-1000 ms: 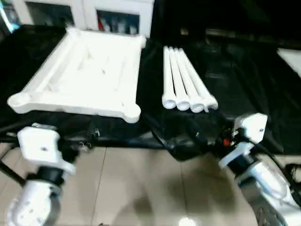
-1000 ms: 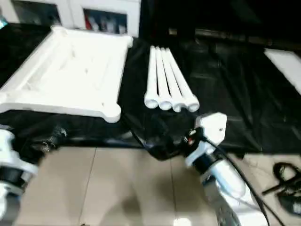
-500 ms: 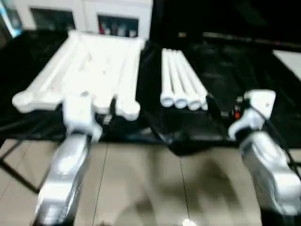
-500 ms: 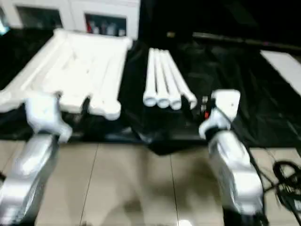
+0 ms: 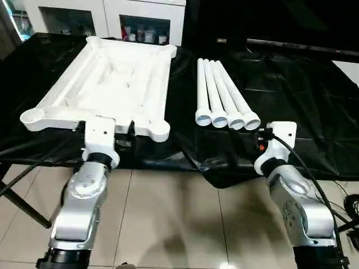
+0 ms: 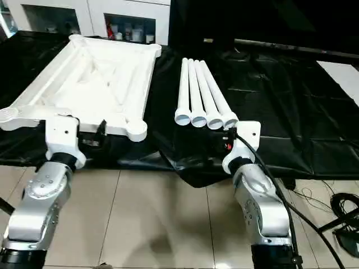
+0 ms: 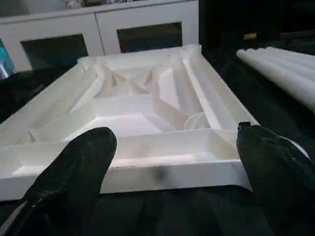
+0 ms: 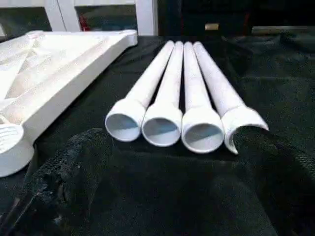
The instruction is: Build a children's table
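With the white ribbed plastic tabletop (image 5: pixel 118 84) lying underside-up at far left on the black sheeting (image 5: pixel 291 101) and four white tubular legs (image 5: pixel 223 98) side-by-side to its right, the right gripper (image 8: pixel 167 162), released and empty, should approach one leg squarely.

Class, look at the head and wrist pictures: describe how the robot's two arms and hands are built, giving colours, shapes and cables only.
Both forearms are rounded silver shells ending in a black collar and a boxy white wrist block. The left hand and the right hand each have two thick, matt black fingers. A black cable runs along the right arm, with a small red-orange spot beside its wrist block. Dark cables trail left of the left arm.
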`<state>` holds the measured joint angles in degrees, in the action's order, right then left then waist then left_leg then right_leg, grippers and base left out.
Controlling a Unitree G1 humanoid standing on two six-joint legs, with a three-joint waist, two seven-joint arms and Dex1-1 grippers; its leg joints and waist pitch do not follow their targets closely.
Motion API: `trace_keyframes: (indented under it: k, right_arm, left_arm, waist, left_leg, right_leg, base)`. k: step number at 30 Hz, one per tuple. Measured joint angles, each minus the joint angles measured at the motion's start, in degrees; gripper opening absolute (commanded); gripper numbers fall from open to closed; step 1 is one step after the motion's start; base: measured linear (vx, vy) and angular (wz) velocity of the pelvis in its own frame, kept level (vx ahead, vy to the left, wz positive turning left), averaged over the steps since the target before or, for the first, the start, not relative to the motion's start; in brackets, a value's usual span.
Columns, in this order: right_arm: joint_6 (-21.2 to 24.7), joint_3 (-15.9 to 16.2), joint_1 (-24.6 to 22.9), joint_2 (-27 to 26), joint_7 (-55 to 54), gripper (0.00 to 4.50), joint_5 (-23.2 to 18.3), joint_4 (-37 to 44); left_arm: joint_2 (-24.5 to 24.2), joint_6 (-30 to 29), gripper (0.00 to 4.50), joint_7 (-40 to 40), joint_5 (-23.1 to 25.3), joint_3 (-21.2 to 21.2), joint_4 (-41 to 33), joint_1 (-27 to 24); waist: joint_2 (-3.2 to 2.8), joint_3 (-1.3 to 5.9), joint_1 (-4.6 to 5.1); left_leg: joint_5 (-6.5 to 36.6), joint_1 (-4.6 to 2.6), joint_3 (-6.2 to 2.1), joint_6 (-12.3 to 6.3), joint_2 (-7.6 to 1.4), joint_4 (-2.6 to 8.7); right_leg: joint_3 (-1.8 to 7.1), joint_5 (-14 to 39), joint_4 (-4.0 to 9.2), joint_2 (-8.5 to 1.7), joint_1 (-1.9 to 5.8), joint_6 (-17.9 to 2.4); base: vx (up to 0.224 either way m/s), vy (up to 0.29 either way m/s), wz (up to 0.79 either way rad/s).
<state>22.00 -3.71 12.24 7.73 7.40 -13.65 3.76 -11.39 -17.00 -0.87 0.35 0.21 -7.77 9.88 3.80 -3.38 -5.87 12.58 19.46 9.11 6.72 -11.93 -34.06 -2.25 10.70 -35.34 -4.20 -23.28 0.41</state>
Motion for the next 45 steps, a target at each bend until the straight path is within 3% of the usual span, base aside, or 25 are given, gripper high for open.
trace_keyframes:
  k: [4,7,10,12,14,16,18,20,22,24,26,29,32,34,35,36,37,39,42,45]
  right_arm:
    - [-0.70,0.63,0.84,-0.28,-0.18,4.50,0.88,-0.43]
    - [-0.96,0.88,0.83,-0.32,-0.47,4.50,0.98,-0.67]
    - [-1.13,0.90,0.83,-0.34,-0.69,4.50,1.11,-0.67]
    - [-1.19,1.49,0.83,-0.89,-0.79,4.50,1.37,-0.67]
    - [-1.20,2.13,0.84,-1.39,-0.82,4.50,1.83,-0.66]
    - [-1.20,2.17,0.84,-1.52,-0.93,4.50,2.18,-0.66]
    - [-1.24,2.17,0.84,-1.77,-1.02,4.50,2.24,-0.66]
    - [-1.28,2.14,0.84,-1.77,-1.17,4.50,2.28,-0.64]
    - [-1.29,1.93,0.84,-1.53,-1.26,4.50,2.27,-0.64]
    - [-1.32,1.96,0.84,-0.73,-0.96,4.50,2.42,-0.60]
    - [-1.35,2.48,0.84,-0.03,-0.60,4.50,3.28,-0.55]
    - [-1.45,3.90,0.85,0.41,0.26,4.50,4.83,-0.56]
    - [-1.45,5.55,1.01,0.18,1.57,4.50,4.81,-0.56]
    - [-1.45,6.22,1.27,0.22,2.05,4.50,4.80,-0.55]
    - [-1.44,6.65,1.45,0.19,2.41,4.50,4.80,-0.63]
    - [-1.44,7.18,1.55,0.12,2.88,4.50,4.77,-0.60]
    - [-1.44,7.74,1.62,0.09,3.17,4.50,4.79,-0.55]
    - [-1.44,8.06,1.59,0.18,3.68,4.50,4.80,-0.54]
    - [-1.40,7.90,1.51,0.33,4.25,4.50,4.80,-0.58]
    - [-1.40,7.62,1.52,0.44,4.26,4.50,4.81,-0.58]
  left_arm:
    - [0.17,0.05,4.48,0.02,0.04,-0.02,0.23,0.23]
    - [0.25,0.10,4.48,0.02,0.07,0.02,0.23,0.57]
    - [0.40,0.57,4.48,0.18,1.22,-0.29,0.29,1.00]
    - [-0.72,1.27,4.48,0.99,3.35,-0.55,0.30,1.35]
    - [-1.26,1.39,4.48,1.46,4.40,-0.52,0.37,1.36]
    - [-1.25,1.95,4.48,1.71,4.53,-0.46,1.09,1.36]
    - [-1.06,1.96,4.48,1.87,4.52,-0.04,1.45,1.37]
    - [-0.85,1.96,4.48,1.99,4.34,0.03,1.45,1.37]
    - [-0.49,1.90,4.48,1.46,3.64,-0.22,1.46,1.39]
    - [0.12,1.87,4.48,0.41,2.79,-0.69,1.45,1.41]
    - [0.24,1.90,4.48,-0.20,2.66,-0.70,1.45,1.40]
    - [0.46,1.94,4.48,-0.66,2.45,-0.83,1.31,1.47]
    - [0.42,1.93,4.48,-0.87,2.05,-0.69,1.11,0.83]
    - [0.29,1.93,4.48,-0.90,1.88,-0.31,0.20,0.34]
    - [0.06,1.95,4.48,-0.91,1.77,0.06,-0.29,-0.18]
    - [-0.24,1.92,4.48,-0.91,1.71,0.56,-0.28,-0.82]
    - [-0.47,1.90,4.48,-0.90,1.67,1.26,-0.24,-1.31]
    - [-0.66,1.91,4.48,-0.89,1.67,1.90,-0.55,-1.31]
    - [-0.07,1.91,4.48,-0.98,1.66,1.65,-0.89,-1.39]
    - [0.47,1.91,4.48,-1.25,1.62,0.88,-0.97,-1.55]
  waist:
    - [0.02,0.01,-0.16]
    - [-0.06,0.05,-0.76]
    - [-0.67,0.18,-1.94]
    - [-0.90,0.24,-2.07]
    - [-1.05,0.18,-2.15]
    - [-1.52,0.09,-1.86]
    - [-1.88,0.09,-0.65]
    - [-1.76,0.17,0.06]
    - [-1.63,0.23,0.10]
    - [-1.65,0.28,0.17]
    - [-1.65,0.31,0.15]
    - [-1.85,0.36,0.71]
    - [-2.32,0.00,0.55]
    - [-2.75,-0.35,0.46]
    - [-2.58,-0.54,0.50]
    - [-2.69,-0.65,0.42]
    - [-2.67,-0.66,0.24]
    - [-2.40,-0.48,0.23]
    - [-1.71,0.02,0.61]
    - [-1.48,0.48,0.62]
  left_leg:
    - [-0.06,0.01,0.02,-0.07,0.04,0.00]
    - [-0.44,0.10,0.24,-1.11,0.22,-0.11]
    - [0.05,0.62,0.09,-2.15,0.71,-0.88]
    - [0.13,0.57,0.62,-2.85,1.13,-1.11]
    - [0.33,0.78,0.63,-3.13,1.17,-1.69]
    - [0.49,0.86,0.38,-2.57,0.95,-1.82]
    - [0.11,0.86,0.27,-2.04,-0.13,-1.81]
    - [-0.09,0.86,0.42,-1.67,-0.90,-1.54]
    - [-0.27,1.15,0.39,-1.34,-0.89,-1.08]
    - [-0.71,1.06,0.08,-0.59,-0.87,0.13]
    - [-1.19,1.13,-0.28,0.14,-0.88,0.61]
    - [-1.48,2.64,-3.81,0.03,0.07,0.52]
    - [-1.35,2.62,-5.47,-0.15,0.02,0.59]
    - [-1.22,2.56,-5.77,-0.36,-0.08,0.53]
    - [-1.21,1.58,-5.07,-0.34,-0.37,0.58]
    - [-1.21,0.81,-4.40,-0.34,-0.69,0.62]
    - [-1.21,-0.29,-3.68,-0.34,-0.90,0.78]
    - [-1.13,-1.53,-2.85,-0.44,-0.79,1.08]
    - [-0.54,-1.82,-1.86,-0.84,-0.13,1.56]
    - [0.09,-2.05,-1.63,-1.64,0.07,2.23]
  right_leg:
    - [0.03,-0.07,0.00,-0.05,0.00,-0.02]
    - [0.19,-0.15,0.16,-0.36,0.04,0.06]
    - [0.30,-0.28,0.36,-1.19,0.09,0.34]
    - [0.92,-0.41,0.50,-1.30,-0.02,0.11]
    - [1.30,-0.43,0.43,-1.11,0.03,0.06]
    - [0.94,-0.51,0.40,-0.93,0.26,-0.40]
    - [-0.43,-0.39,0.31,-0.92,0.55,-1.55]
    - [-1.02,-0.38,0.26,-0.56,0.61,-1.58]
    - [-1.21,-0.34,0.16,-0.36,0.25,-0.11]
    - [-1.42,-0.32,0.10,-0.18,-0.17,0.04]
    - [-1.58,-0.39,-0.01,0.05,-0.49,-0.10]
    - [-4.79,-0.32,0.43,-0.84,0.12,-0.54]
    - [-8.09,0.40,1.70,-1.68,2.74,-0.56]
    - [-9.86,1.08,2.42,-2.37,4.69,-0.12]
    - [-9.04,1.53,2.32,-2.12,4.72,-0.10]
    - [-8.33,1.91,2.29,-2.02,5.38,0.15]
    - [-7.05,2.31,2.18,-1.74,6.15,0.47]
    - [-5.06,3.06,2.26,-1.15,6.85,0.47]
    - [-3.94,3.61,2.48,-1.09,7.38,0.74]
    - [-3.52,4.44,3.34,-0.92,7.99,1.29]
  base:
    - [0.000,0.000,0.00]
    - [0.000,0.000,0.00]
    - [-0.004,0.049,0.03]
    - [0.004,0.077,0.07]
    - [0.005,0.065,0.07]
    - [0.000,0.000,0.00]
    - [-0.014,-0.038,0.08]
    - [-0.028,-0.084,0.11]
    - [-0.043,-0.086,-0.01]
    - [-0.041,-0.097,-0.07]
    - [-0.022,-0.085,-0.06]
    - [0.001,-0.010,0.15]
    - [0.031,-0.020,0.54]
    - [0.064,0.014,0.61]
    - [0.074,0.012,0.49]
    - [0.100,0.006,0.23]
    - [0.100,0.006,0.23]
    - [0.121,0.035,-0.04]
    - [0.140,0.046,-0.06]
    - [0.155,0.018,0.01]
